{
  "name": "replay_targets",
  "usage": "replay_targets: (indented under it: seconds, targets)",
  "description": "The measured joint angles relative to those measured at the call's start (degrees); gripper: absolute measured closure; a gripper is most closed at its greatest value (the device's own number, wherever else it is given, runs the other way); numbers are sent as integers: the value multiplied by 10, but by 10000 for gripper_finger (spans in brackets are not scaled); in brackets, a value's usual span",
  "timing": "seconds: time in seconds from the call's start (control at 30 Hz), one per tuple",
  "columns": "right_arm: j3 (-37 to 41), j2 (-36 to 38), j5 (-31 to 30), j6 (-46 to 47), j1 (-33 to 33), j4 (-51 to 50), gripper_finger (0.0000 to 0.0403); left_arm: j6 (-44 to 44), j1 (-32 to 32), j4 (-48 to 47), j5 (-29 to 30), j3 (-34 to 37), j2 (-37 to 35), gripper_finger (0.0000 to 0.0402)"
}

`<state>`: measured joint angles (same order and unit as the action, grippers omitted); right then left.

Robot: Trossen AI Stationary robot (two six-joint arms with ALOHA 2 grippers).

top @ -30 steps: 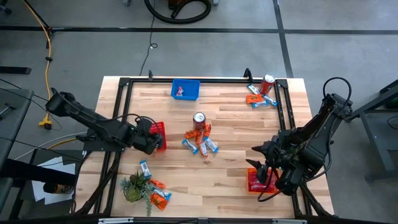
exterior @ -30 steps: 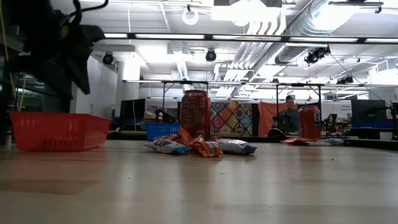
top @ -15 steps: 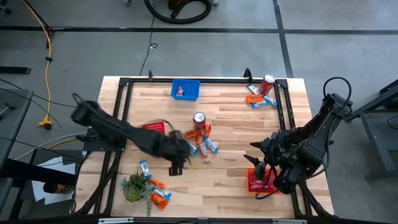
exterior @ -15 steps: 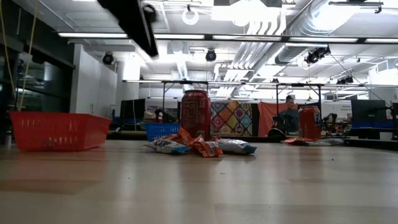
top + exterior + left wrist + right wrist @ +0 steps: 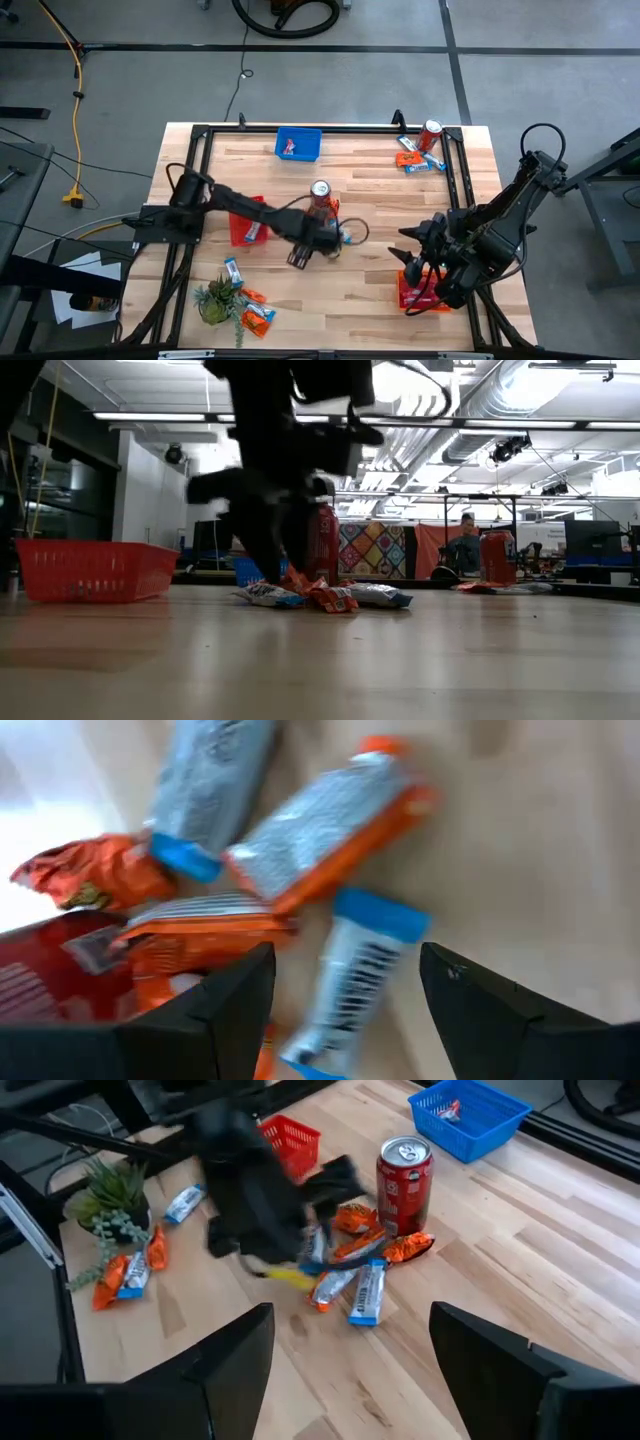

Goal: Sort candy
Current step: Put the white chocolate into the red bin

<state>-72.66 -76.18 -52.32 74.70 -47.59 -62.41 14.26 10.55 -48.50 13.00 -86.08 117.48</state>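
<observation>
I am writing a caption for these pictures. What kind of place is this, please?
Probably a robotics lab or workshop hall. The low view shows exposed ceiling ducts and strip lights, with more framed work tables behind. The high view shows a wooden table on a concrete floor with loose cables.

a robotics lab or workshop: exposed ducts (image 5: 440, 400) and strip lights (image 5: 400, 422) overhead, a grey concrete floor (image 5: 300, 90) with a yellow cable (image 5: 75, 70), framed work benches (image 5: 480, 510) and a seated person (image 5: 465, 545) behind the wooden table (image 5: 370, 300).
</observation>
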Motion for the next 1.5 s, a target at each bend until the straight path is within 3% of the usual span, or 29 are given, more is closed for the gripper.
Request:
replay_targets:
  seconds: [0.3,0.73,1.2,1.5]
  targets:
    - [0,0,3,0,0,4,139,12,-47,-2,-78,0,9,168]
    - [0,0,-3,-1,0,-1,139,68,-12,-33,-78,-1,23,177]
    - [0,0,-7,-2,0,-19,139,40,5,-64,-50,-2,-3,187]
    - [0,0,-7,-1,0,-25,139,116,9,-49,-65,-3,44,187]
